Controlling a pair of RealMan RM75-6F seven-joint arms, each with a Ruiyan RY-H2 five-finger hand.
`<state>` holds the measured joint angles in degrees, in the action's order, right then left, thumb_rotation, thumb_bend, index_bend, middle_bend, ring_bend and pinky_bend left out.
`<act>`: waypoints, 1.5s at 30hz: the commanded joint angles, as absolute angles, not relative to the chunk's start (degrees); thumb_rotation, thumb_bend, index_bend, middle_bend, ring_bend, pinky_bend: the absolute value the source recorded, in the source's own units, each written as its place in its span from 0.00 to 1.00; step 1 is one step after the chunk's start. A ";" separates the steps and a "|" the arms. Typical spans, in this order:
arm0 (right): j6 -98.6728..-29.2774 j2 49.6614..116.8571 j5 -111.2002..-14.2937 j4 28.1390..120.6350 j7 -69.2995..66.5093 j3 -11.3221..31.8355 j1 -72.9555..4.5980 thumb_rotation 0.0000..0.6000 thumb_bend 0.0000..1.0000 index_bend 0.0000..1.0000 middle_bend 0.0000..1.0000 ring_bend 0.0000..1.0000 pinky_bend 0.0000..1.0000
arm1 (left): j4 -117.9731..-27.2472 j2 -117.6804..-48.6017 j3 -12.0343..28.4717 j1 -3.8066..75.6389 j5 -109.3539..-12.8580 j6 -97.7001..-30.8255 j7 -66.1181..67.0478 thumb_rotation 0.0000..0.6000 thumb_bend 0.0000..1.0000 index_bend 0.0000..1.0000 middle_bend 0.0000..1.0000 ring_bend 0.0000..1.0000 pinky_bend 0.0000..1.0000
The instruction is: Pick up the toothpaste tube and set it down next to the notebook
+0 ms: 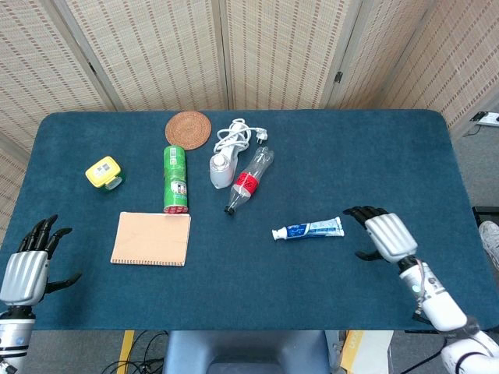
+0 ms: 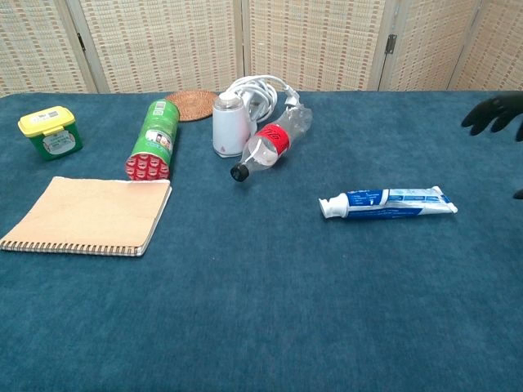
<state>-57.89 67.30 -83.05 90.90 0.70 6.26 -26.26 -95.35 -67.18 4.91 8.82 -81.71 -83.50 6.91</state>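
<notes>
A white and blue toothpaste tube (image 1: 308, 229) (image 2: 387, 202) lies flat on the blue table, cap to the left. The tan spiral notebook (image 1: 151, 238) (image 2: 87, 215) lies at the left. My right hand (image 1: 380, 233) hovers just right of the tube's tail, fingers spread and holding nothing; only its dark fingertips (image 2: 493, 111) enter the chest view at the right edge. My left hand (image 1: 28, 265) stays open at the table's front left corner, far from the tube.
A green can (image 1: 175, 179), a white hair dryer with cord (image 1: 225, 156) and a clear bottle with red label (image 1: 249, 180) lie behind the notebook and tube. A woven coaster (image 1: 188, 128) and a yellow-lidded box (image 1: 104, 172) sit further back and left.
</notes>
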 commanded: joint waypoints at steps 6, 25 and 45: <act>-47.99 76.77 -77.98 82.38 3.21 8.45 -34.80 1.00 0.18 0.18 0.26 0.22 0.29 | -95.50 -66.91 4.59 8.38 -81.87 -83.79 6.58 1.00 0.06 0.23 0.07 0.04 0.18; -45.69 87.02 -76.95 72.48 7.39 6.54 -39.64 1.00 0.19 0.31 0.36 0.26 0.29 | -94.32 -66.99 4.41 7.95 -81.41 -83.38 5.34 1.00 0.06 0.24 0.07 0.04 0.18; -44.90 89.54 -75.33 68.37 7.68 7.00 -41.87 1.00 0.29 0.44 0.43 0.34 0.33 | -92.48 -67.40 4.81 8.17 -80.49 -82.42 4.21 1.00 0.06 0.24 0.07 0.04 0.18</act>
